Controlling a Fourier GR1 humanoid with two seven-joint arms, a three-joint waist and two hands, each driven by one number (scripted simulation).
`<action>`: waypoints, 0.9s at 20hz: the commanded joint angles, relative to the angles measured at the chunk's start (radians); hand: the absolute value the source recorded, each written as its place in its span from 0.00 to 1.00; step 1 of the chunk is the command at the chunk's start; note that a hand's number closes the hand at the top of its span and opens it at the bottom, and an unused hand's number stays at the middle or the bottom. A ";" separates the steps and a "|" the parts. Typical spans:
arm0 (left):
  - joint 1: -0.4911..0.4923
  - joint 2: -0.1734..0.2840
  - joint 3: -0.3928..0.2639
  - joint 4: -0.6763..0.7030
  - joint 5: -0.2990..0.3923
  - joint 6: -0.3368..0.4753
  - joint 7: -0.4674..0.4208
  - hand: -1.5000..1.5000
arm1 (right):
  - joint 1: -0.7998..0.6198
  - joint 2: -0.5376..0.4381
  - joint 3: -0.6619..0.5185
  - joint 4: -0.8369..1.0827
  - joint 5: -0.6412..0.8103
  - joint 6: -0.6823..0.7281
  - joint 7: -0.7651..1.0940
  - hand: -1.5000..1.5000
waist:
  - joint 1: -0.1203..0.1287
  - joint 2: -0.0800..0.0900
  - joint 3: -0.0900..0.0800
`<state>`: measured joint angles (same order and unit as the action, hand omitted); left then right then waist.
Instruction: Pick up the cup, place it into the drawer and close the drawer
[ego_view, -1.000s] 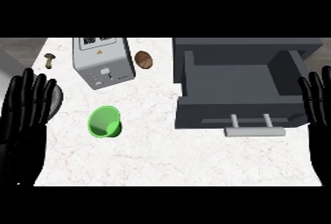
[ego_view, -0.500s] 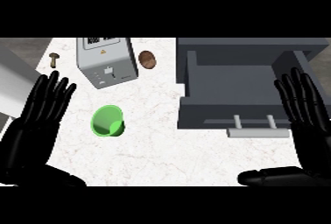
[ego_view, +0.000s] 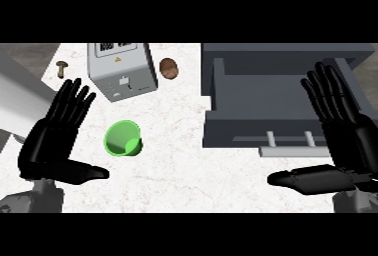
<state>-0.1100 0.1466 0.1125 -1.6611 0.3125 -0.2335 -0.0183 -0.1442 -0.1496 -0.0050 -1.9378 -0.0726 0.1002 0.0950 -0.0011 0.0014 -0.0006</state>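
L hand (ego_view: 53, 136) is flat, fingers straight, holding nothing, just left of the small green plastic cup (ego_view: 122, 138), which stands upright on the white marble counter (ego_view: 184, 165). Grey metal drawer (ego_view: 277, 102) stands pulled out. R hand (ego_view: 343, 132) hangs spread over its front, empty. 0 of 3 steps done: grab, place, close all left.

A kitchen: marbled white counter (ego_view: 184, 165), open grey drawer (ego_view: 273, 100), grey appliance (ego_view: 122, 70).
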 joint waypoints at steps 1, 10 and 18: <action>0.005 0.015 0.027 0.089 -0.025 -0.020 -0.043 0.00 | -0.008 0.024 0.029 -0.007 0.021 -0.001 0.017 0.00 | 0.001 -0.001 0.000; -0.107 0.050 0.083 0.522 -0.128 -0.044 -0.273 0.00 | -0.095 0.004 -0.038 0.117 0.028 0.016 -0.067 0.00 | -0.001 0.002 0.000; -0.187 0.091 0.100 0.842 -0.199 -0.091 -0.469 0.00 | -0.100 -0.009 -0.054 0.090 0.008 0.038 -0.020 0.00 | -0.004 0.000 0.000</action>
<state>-0.2256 0.2107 0.1951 -0.9841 0.1421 -0.3072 -0.4127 -0.2295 -0.1709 -0.0726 -1.8619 -0.0874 0.1472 0.0701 -0.0040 0.0017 -0.0005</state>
